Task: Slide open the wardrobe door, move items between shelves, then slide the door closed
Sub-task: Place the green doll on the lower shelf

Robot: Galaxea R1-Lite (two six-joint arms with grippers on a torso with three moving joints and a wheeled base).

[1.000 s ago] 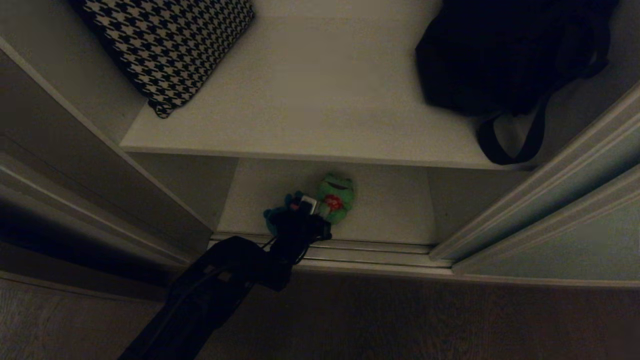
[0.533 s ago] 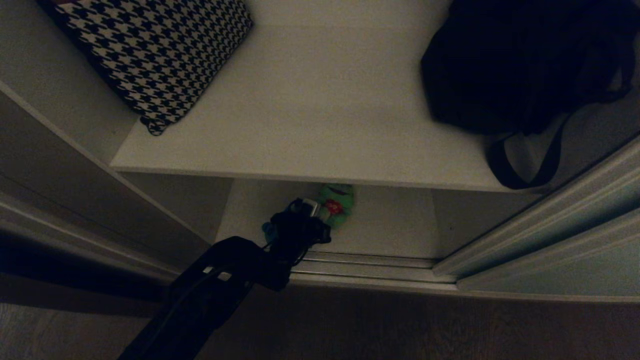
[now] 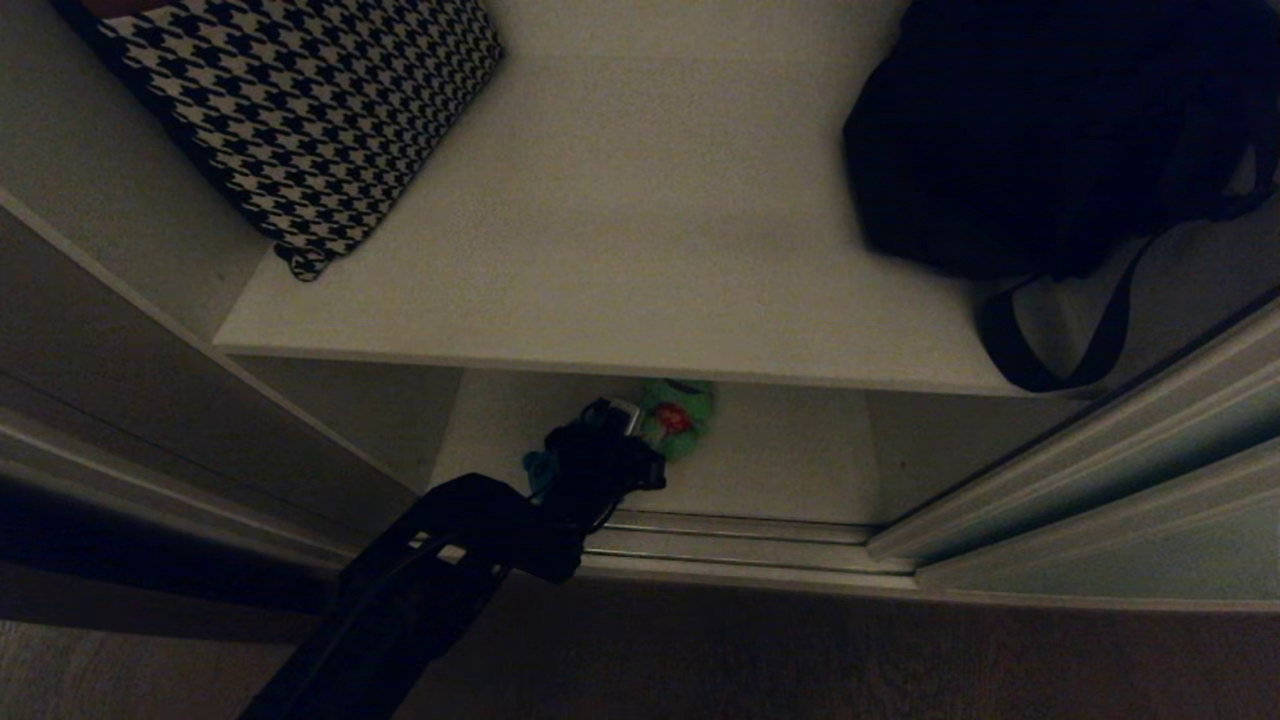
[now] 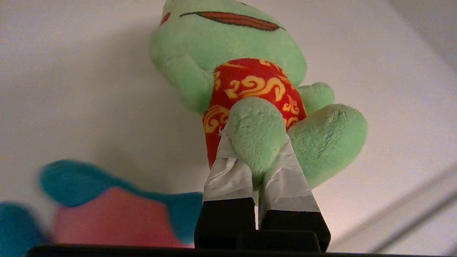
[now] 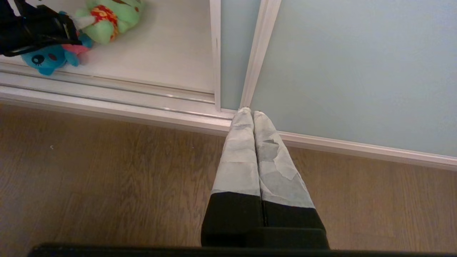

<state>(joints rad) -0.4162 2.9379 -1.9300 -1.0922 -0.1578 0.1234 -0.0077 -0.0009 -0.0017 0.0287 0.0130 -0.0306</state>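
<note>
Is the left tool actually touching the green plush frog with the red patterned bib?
Touching. In the left wrist view the left tool is shut on a foot of the green plush frog.

Frog toy (image 3: 678, 418) on bottom shelf (image 3: 780, 470); bag (image 3: 1020, 140) on shelf above.

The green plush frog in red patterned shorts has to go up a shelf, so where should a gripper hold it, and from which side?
Judging by its pose, the leg: the green plush frog lies on the white bottom shelf with its legs toward the open front. The left gripper is already shut on one leg there, reached in over the floor rail.
</note>
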